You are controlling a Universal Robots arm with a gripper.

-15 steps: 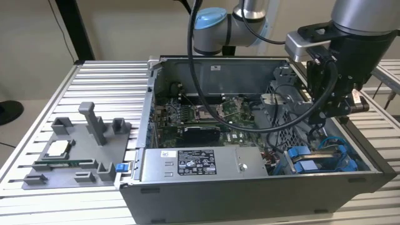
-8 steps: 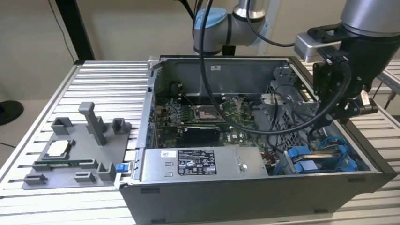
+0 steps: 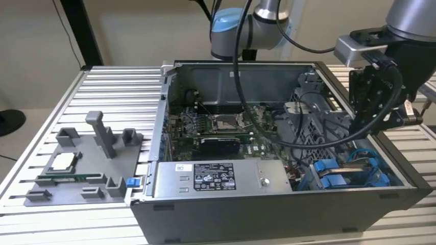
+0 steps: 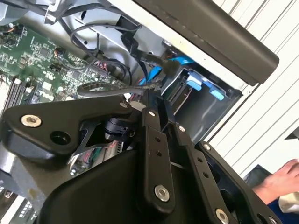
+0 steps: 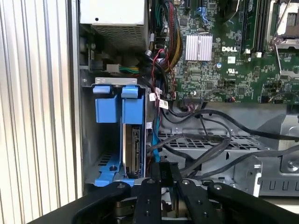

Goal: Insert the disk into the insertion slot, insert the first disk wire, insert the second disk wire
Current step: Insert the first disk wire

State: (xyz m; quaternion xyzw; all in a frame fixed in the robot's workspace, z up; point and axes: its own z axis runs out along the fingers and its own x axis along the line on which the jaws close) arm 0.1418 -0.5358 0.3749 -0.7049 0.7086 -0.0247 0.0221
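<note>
One gripper (image 5: 167, 181) on your arm hangs inside the open computer case (image 3: 272, 214), at the drive-bay corner on the exterior view's right. In both wrist views its jaws are drawn close and clenched on a small black plug (image 5: 166, 169) that stands up between them.

Just beside the gripper you will find the disk (image 5: 136, 151). It stands on edge in its blue frame (image 5: 132, 109), seated in the insertion slot of the bay against the case wall. A second blue frame (image 5: 105, 108) sits next to it on the wall side.

A blue cable (image 5: 153, 144) runs along the disk's inner side down toward the gripper, among several loose black cables (image 5: 219, 142).

Beyond these lies the green motherboard (image 5: 224, 65). The grey labelled power-supply box (image 3: 218, 178) occupies the near edge of the case in the exterior view.

The case rests on your ribbed metal desk (image 3: 102, 92). A grey fixture tray (image 3: 75, 173) sits right beside it on the exterior view's left.

A person's hand (image 4: 280, 179) shows outside the case in the second wrist view.
</note>
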